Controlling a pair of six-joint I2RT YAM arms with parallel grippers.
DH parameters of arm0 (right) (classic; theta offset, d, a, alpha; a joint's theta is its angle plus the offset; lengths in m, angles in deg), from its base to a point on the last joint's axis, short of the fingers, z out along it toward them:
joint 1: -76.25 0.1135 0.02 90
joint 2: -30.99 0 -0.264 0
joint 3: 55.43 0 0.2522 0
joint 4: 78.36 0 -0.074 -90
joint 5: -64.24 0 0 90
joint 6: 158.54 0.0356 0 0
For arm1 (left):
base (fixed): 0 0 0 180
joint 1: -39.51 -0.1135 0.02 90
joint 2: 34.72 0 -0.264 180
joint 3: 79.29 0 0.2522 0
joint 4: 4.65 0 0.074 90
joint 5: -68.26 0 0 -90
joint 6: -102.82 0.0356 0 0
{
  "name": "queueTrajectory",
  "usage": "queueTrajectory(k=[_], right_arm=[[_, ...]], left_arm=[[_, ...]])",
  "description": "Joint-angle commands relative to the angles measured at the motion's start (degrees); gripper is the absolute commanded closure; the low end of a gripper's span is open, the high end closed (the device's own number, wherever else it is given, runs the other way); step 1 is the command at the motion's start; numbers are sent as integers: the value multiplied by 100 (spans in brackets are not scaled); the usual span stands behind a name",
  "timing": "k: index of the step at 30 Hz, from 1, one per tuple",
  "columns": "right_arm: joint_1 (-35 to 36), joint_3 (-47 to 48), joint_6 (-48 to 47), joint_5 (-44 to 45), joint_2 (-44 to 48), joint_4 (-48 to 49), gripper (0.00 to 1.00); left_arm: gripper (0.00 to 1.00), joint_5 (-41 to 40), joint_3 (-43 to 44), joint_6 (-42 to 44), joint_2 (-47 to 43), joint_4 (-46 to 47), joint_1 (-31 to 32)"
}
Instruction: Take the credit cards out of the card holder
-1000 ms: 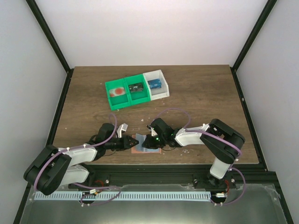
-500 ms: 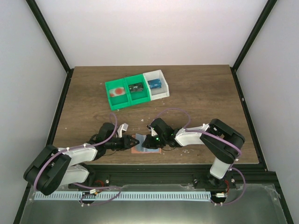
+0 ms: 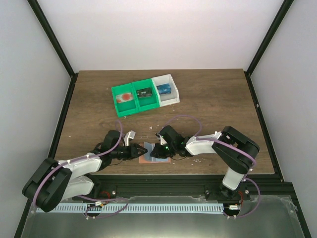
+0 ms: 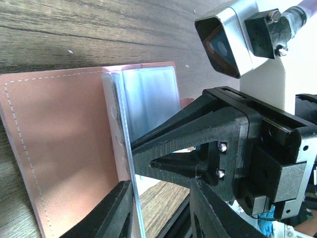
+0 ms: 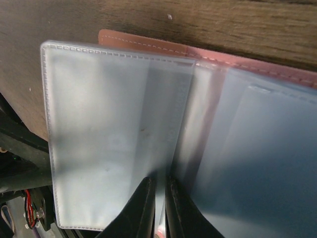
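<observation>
Top external: the card holder [image 3: 156, 152] is seen lying open near the front edge of the table [image 3: 213, 99], with both grippers brought together over it.
Right wrist: the right gripper [image 5: 159, 201] is almost fully closed. A clear leaf [image 5: 109, 129] of the holder is pinched by its edge between the fingertips, and the salmon cover shows underneath.
Left wrist: the left gripper [image 4: 159, 191] is held partly apart. The upright edge of a clear leaf stands between its fingers, close to one of them, and no pinch on it can be made out.
Credit cards: a blue credit card [image 3: 164, 89] is seen in the white bin [image 3: 168, 101] and a dark credit card [image 3: 144, 92] in the green bin [image 3: 130, 110] beside it. Both lie well apart from the holder. No card can be made out in the leaves that show.
Step in hand: the leaves are judged to be in the course of being spread so that the pockets can be checked.
Done well: one leaf is best pinned by the right fingertips alone. The left fingers are best closed only on the free edge of the neighbouring leaf, which is then peeled aside slowly with the cover kept flat on the wood.
Risk: two leaves may be caught together, or the holder may be dragged toward the table edge.
</observation>
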Motion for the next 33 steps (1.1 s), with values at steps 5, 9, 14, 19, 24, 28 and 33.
queueTrajectory(k=[5,9,14,19,24,28,33], right_arm=[[106,-99,10,-19,-171,-126,91],[106,-97,20,-94,-196,-40,91],[105,-113,35,-110,-209,-19,91],[101,-119,33,-111,-215,0,90],[106,-119,54,-124,-201,3,88],[127,-155,139,-226,-185,209,87],[189,-93,267,-328,-245,400,86]], left_arm=[[66,65,155,50,72,96,46],[69,87,159,97,223,157,46],[74,23,170,114,294,213,55],[73,-14,210,192,364,140,72],[72,-348,437,473,150,-492,81],[81,-745,631,742,-157,-1061,81],[92,-742,587,758,-92,-1090,81]])
